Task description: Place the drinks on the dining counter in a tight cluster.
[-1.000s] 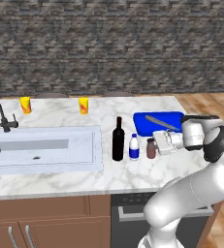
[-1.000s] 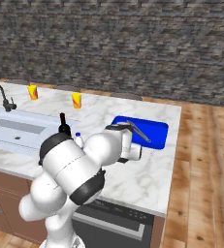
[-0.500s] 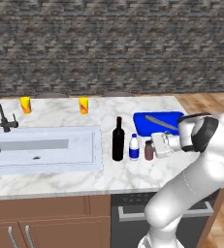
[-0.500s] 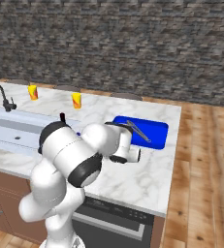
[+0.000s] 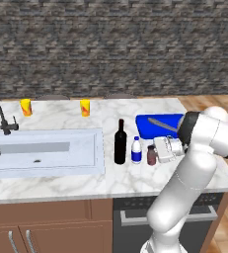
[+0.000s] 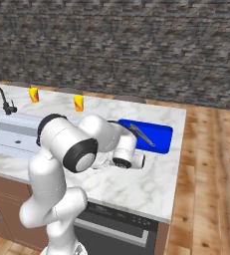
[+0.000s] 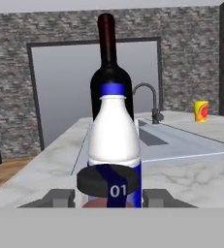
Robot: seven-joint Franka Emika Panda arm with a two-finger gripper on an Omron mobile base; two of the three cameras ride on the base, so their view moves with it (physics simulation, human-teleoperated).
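A: Why is the gripper (image 7: 109, 196) level with the counter?
B: Its fingers straddle the tiny reddish-brown bottle (image 5: 151, 154), apparently gripping it; that sets it just beside the white bottle (image 5: 136, 150) and wine bottle (image 5: 120, 142) on the dining counter (image 5: 46, 185), one tight row.

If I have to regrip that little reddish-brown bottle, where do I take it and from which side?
Take the reddish-brown bottle around its body below the dark cap, coming level from its free side where the gripper is. It stands upright, and the white bottle crowds its other side, with the wine bottle beyond.
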